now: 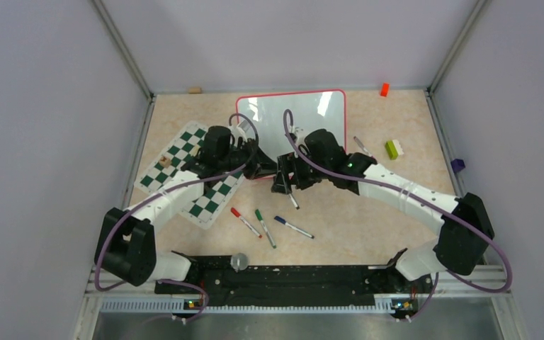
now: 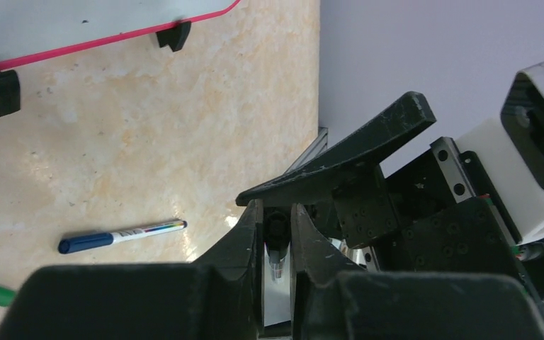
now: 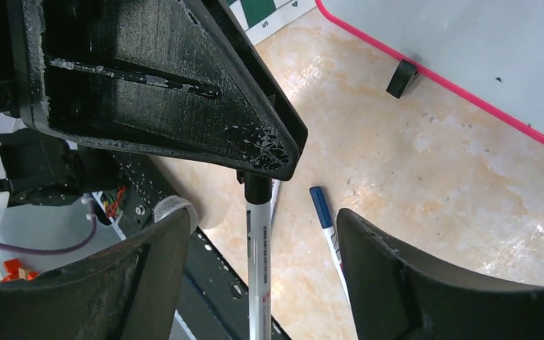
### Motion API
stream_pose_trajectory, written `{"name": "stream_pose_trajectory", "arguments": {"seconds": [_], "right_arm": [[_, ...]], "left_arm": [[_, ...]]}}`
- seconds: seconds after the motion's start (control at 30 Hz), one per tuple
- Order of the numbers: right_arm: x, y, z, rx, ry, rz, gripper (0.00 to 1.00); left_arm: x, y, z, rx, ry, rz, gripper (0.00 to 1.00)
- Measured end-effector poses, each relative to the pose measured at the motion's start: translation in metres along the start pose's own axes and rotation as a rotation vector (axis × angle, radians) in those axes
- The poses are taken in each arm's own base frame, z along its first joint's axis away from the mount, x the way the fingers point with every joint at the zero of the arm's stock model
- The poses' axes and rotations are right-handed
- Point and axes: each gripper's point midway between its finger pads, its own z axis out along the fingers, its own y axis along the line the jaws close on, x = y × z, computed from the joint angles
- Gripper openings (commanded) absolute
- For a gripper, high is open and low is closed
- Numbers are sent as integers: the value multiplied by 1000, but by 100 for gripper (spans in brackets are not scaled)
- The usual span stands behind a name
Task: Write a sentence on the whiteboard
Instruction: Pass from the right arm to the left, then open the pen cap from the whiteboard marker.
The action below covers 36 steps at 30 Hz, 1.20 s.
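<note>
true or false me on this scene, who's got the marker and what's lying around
1. The right gripper grips the black-ended marker. False: its jaws stand open around it; the left gripper is shut on it.
2. A red marker, a green marker and a blue marker lie on the table. True.
3. The whiteboard rests on the checkered mat. False: it sits on the table beside the mat.
4. No writing shows on the whiteboard's visible part. True.

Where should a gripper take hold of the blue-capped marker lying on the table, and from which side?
Probably take the blue-capped marker at mid-barrel, from straight above, closing across its width. It lies flat with both long sides free, though the green marker sits near its cap end.
</note>
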Motion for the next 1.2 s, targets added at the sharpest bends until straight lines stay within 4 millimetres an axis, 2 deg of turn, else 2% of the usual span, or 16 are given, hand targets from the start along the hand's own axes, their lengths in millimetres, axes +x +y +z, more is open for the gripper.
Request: {"name": "stream_pose_trajectory", "arguments": {"seconds": [0.17, 0.33, 0.43, 0.53, 0.67, 0.73, 0.87, 1.0, 1.2], "right_arm": [[-10, 2, -3, -3, -34, 43, 77], [-38, 10, -14, -46, -133, 134, 78], [-78, 27, -37, -99, -302, 188, 76], [-115, 43, -71, -150, -487, 219, 66], [-139, 46, -97, -160, -619, 284, 63], [-146, 45, -103, -164, -651, 323, 62], [-148, 38, -104, -162, -669, 390, 46], [-143, 27, -101, -154, -664, 453, 35], [-143, 24, -101, -162, -662, 495, 37]], "left_arm": [[-15, -22, 4, 90, -34, -55, 0], [-45, -55, -3, 226, -117, -139, 0], [-65, -76, -11, 305, -194, -170, 0], [-78, -91, -19, 362, -250, -208, 0], [-85, -119, -37, 447, -315, -191, 0], [-90, -125, -43, 465, -350, -186, 0], [-98, -127, -47, 475, -390, -194, 0], [-101, -127, -48, 478, -401, -209, 0], [-102, -127, -48, 479, -404, -213, 0]]}}
